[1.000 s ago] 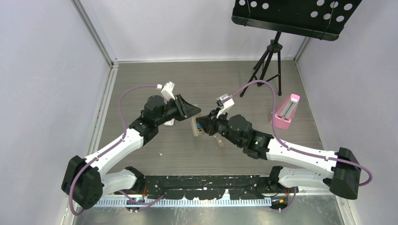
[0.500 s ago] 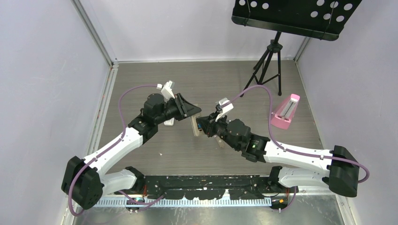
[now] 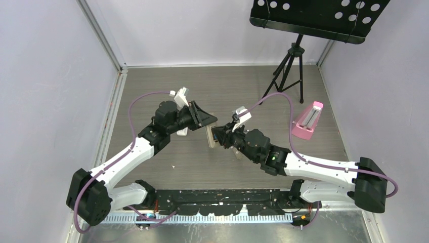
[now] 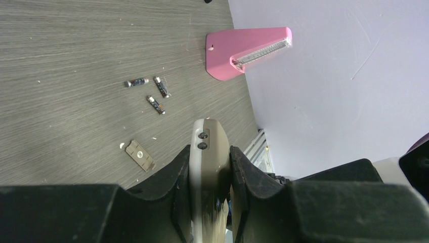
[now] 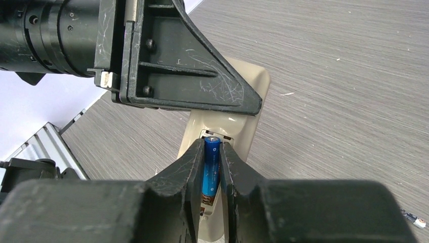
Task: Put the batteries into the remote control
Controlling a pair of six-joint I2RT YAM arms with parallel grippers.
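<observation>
Blue battery (image 5: 211, 169) within right claw (image 5: 212, 146), against remote control (image 5: 251, 119).

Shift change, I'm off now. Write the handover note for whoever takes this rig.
Left pincer: shut on the remote control, held up off the table.
Right pincer: shut on a blue battery, placed at the remote's open recess.
Done: no battery can be seen fully seated.
Left: seat this one, then load from the three loose batteries lying on the table near the tan cover plate.
</observation>
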